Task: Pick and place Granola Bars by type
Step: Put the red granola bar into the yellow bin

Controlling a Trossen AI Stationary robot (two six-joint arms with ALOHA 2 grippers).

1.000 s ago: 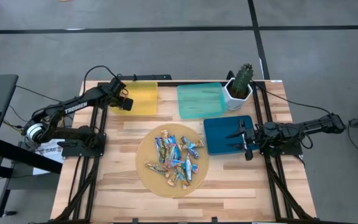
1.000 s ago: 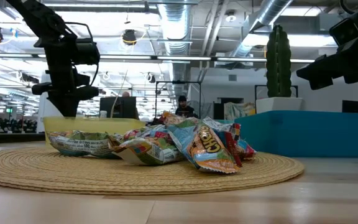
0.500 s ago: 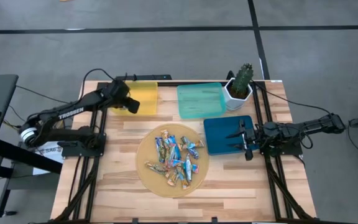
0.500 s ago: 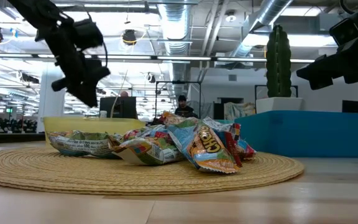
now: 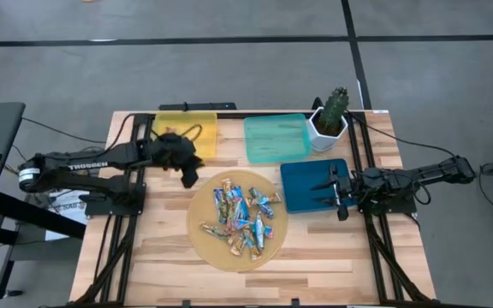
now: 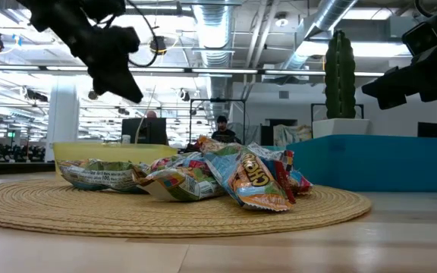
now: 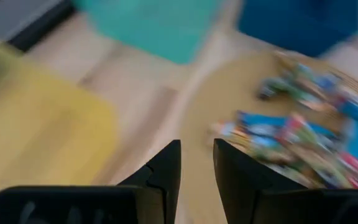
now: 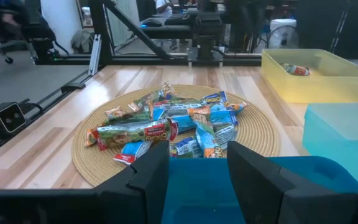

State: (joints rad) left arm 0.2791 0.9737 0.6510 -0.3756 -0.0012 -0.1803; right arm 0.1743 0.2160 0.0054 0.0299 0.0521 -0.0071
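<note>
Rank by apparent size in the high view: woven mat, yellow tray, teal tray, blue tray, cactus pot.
1. woven mat
2. blue tray
3. teal tray and yellow tray: look similar; the left arm covers part of the yellow one, so unranked
4. cactus pot

So the high cam sits way above, looking straight down on the whole surface [image 5: 157, 257], with the round woven mat [image 5: 202, 239] about in the middle. The low cam is down at surface level, right up against the mat [image 6: 67, 212], facing across it into the room. The left wrist cam looks down at the mat [image 7: 210, 112] from close by on the yellow tray [image 7: 36, 124] side. The right wrist cam faces the mat [image 8: 86, 140] from over the dark blue tray [image 8: 316, 171]. All four share that mat.
</note>
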